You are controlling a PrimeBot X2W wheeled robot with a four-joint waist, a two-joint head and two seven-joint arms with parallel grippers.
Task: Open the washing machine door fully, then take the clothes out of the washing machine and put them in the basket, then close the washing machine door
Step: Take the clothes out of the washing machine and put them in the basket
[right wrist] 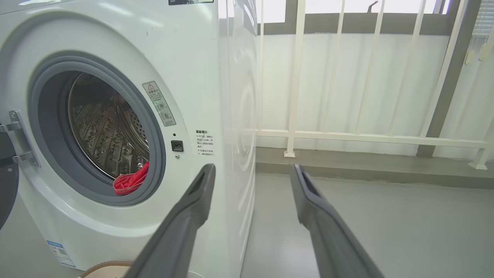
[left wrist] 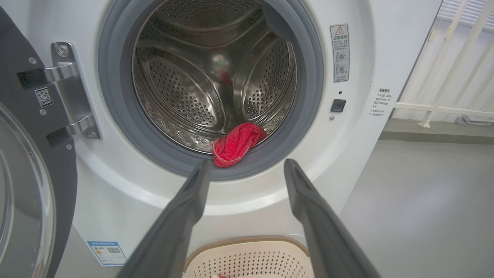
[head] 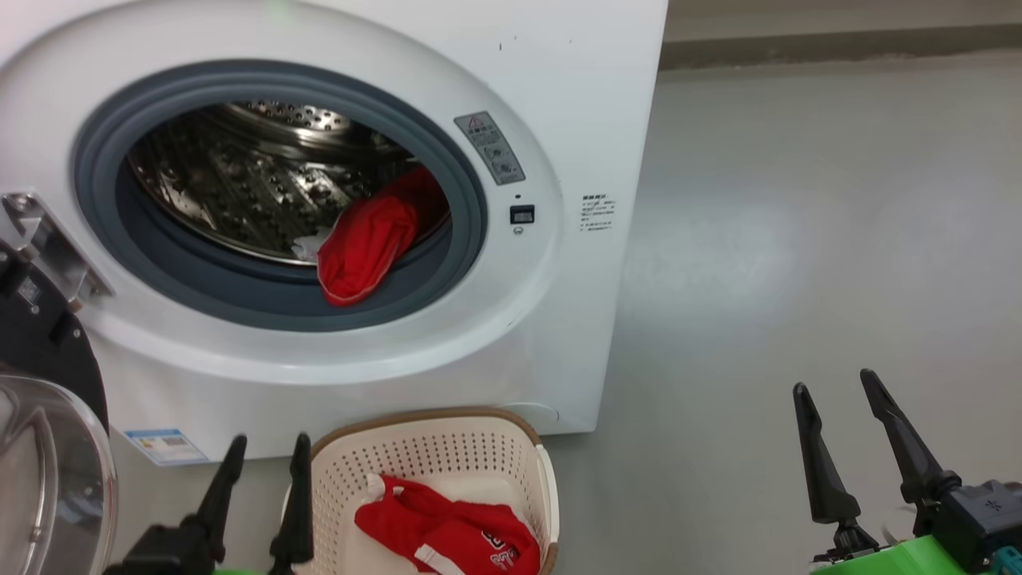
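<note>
The white washing machine stands with its door swung open at the left. One red garment hangs over the grey rubber ring at the drum's lower right. Another red garment with white trim lies in the cream basket on the floor below the opening. My left gripper stands open with nothing between its fingers, just left of the basket. My right gripper is open and empty too, over bare floor to the right of the machine.
Grey floor stretches to the right of the machine. A white railing and a low grey kerb run along the wall behind it. The door's metal hinge juts out at the machine's left.
</note>
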